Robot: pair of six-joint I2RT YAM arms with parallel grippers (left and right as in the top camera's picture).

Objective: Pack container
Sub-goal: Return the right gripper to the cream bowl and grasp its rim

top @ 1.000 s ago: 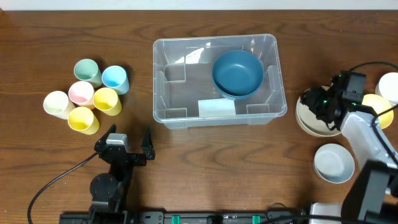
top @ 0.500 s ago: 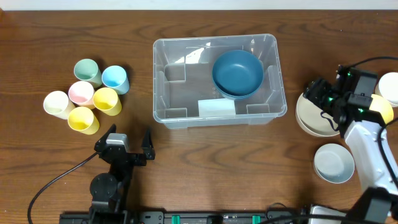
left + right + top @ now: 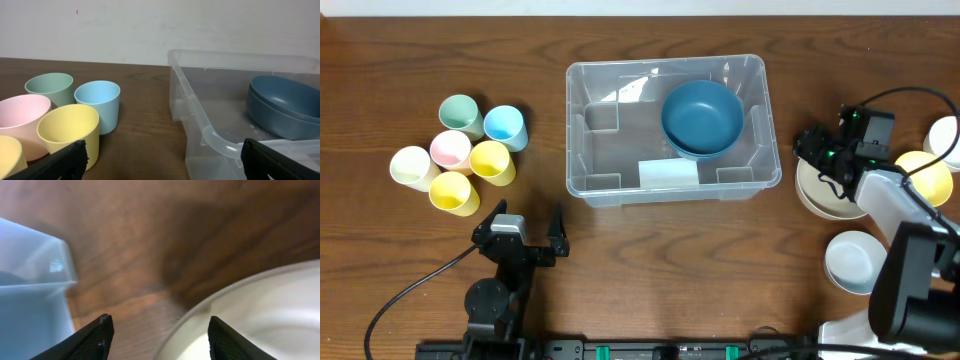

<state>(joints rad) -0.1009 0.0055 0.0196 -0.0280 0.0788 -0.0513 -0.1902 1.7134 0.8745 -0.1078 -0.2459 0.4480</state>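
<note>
The clear plastic container [image 3: 620,150] stands mid-table with blue bowls [image 3: 702,118] nested in its right half and a pale label at its front. It also shows in the left wrist view [image 3: 210,135], with the blue bowls [image 3: 282,107] inside, and its corner shows in the right wrist view [image 3: 30,295]. My right gripper [image 3: 815,160] is open, its fingers straddling the left rim of a cream bowl [image 3: 820,195], seen close in the right wrist view [image 3: 260,315]. My left gripper [image 3: 525,222] is open and empty near the table's front edge.
Several pastel cups [image 3: 470,150] cluster at the left, also in the left wrist view [image 3: 70,130]. At the right stand a white bowl [image 3: 855,262], a yellow bowl [image 3: 928,172] and another white bowl [image 3: 945,135] at the frame edge.
My right gripper has shifted slightly left over the cream bowl's left rim, toward the container. The left arm has not moved.
</note>
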